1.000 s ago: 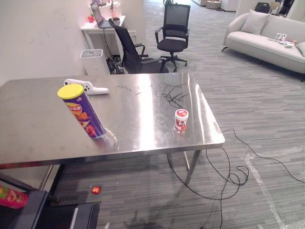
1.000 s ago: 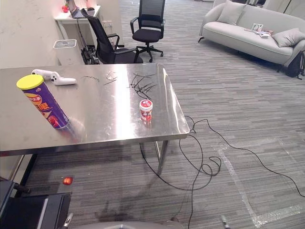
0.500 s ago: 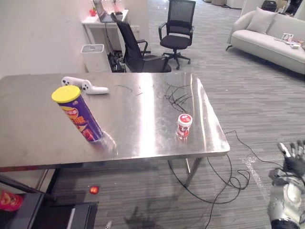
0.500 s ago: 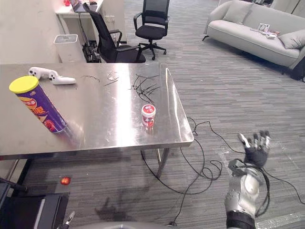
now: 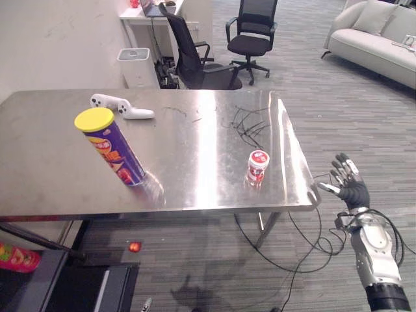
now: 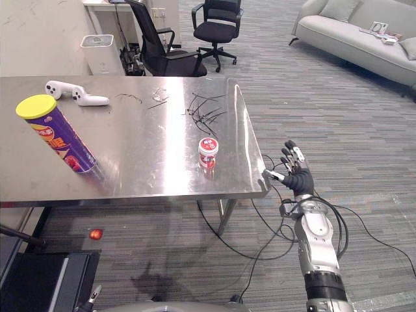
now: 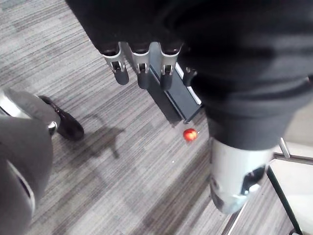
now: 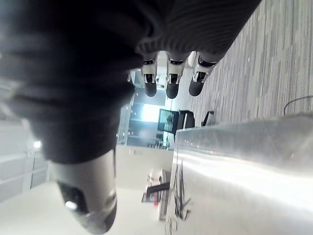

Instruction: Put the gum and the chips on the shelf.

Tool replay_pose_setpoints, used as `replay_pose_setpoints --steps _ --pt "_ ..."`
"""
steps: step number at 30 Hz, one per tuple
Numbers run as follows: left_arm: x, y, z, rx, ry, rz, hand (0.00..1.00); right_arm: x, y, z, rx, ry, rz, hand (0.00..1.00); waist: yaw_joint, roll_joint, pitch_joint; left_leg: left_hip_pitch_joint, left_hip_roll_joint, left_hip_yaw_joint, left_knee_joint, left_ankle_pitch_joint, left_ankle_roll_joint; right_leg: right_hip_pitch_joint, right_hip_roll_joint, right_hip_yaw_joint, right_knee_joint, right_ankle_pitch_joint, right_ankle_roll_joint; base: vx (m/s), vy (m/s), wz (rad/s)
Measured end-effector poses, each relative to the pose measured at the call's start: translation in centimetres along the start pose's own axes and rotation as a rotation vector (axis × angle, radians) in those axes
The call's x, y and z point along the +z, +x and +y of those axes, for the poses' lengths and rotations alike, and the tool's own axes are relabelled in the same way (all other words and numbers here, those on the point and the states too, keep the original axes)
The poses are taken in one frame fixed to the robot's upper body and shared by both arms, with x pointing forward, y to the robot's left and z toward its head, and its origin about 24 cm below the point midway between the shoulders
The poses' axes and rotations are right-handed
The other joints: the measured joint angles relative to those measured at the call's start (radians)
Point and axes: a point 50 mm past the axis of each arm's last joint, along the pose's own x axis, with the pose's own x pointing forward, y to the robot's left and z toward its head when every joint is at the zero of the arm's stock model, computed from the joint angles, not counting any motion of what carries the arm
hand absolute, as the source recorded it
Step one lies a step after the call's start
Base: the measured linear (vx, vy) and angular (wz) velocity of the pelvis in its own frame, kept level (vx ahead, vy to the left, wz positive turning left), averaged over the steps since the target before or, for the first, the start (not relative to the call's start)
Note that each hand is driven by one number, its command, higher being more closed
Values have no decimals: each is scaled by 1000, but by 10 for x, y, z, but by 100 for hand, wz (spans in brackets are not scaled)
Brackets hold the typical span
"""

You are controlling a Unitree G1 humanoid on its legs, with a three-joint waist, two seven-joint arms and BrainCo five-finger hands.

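Observation:
A purple chips can (image 5: pixel 114 150) with a yellow lid stands upright on the left part of the steel table (image 5: pixel 195 185). The small white-and-red gum tub (image 5: pixel 258 166) stands upright near the table's right front corner. My right hand (image 5: pixel 350 187) is raised just past that corner, open, fingers spread, touching nothing. It is to the right of the gum tub and apart from it. In the right wrist view its fingers (image 8: pixel 169 80) are clear of the table's edge (image 8: pixel 234 156). My left hand (image 7: pixel 141 69) hangs open over the floor.
A white game controller (image 5: pixel 121 107) and loose black wires (image 5: pixel 248 125) lie at the table's back. A dark low rack (image 5: pixel 78 286) with another snack can (image 5: pixel 17 259) sits at the lower left. A red ball (image 5: pixel 134 247) lies under the table. Office chairs (image 5: pixel 253 32) stand behind.
My right hand has come up from the lower right to beside the table's right front corner. The camera has shifted; the can and the tub have stayed put.

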Motion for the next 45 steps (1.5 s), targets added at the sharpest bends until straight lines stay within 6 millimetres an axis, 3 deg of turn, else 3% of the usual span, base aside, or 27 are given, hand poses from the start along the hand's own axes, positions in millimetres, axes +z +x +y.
replay_pose_setpoints --steps 5,19,31,45 --pt "-1 0 0 -2 14 2 0 11 14 10 83 -32 -23 0 10 13 8 -14 0 -23 7 7 -1 -2 1 -17 0 1 2 -59 -12 11" --pt "-1 0 -2 -12 22 2 0 33 52 53 301 -60 -68 0 25 12 28 -29 -4 -68 13 16 -1 20 3 -60 0 1 2 8 2 9" --pt "-3 -1 -4 -29 46 8 0 17 61 63 358 -207 19 0 49 10 62 -31 -17 -113 -19 49 2 28 -4 -100 -1 1 2 -15 1 11" --pt "-4 -1 -6 -55 67 12 0 25 70 54 346 -272 -2 0 71 4 78 -31 -26 -124 -37 63 5 26 -9 -108 -2 1 1 -2 3 2"
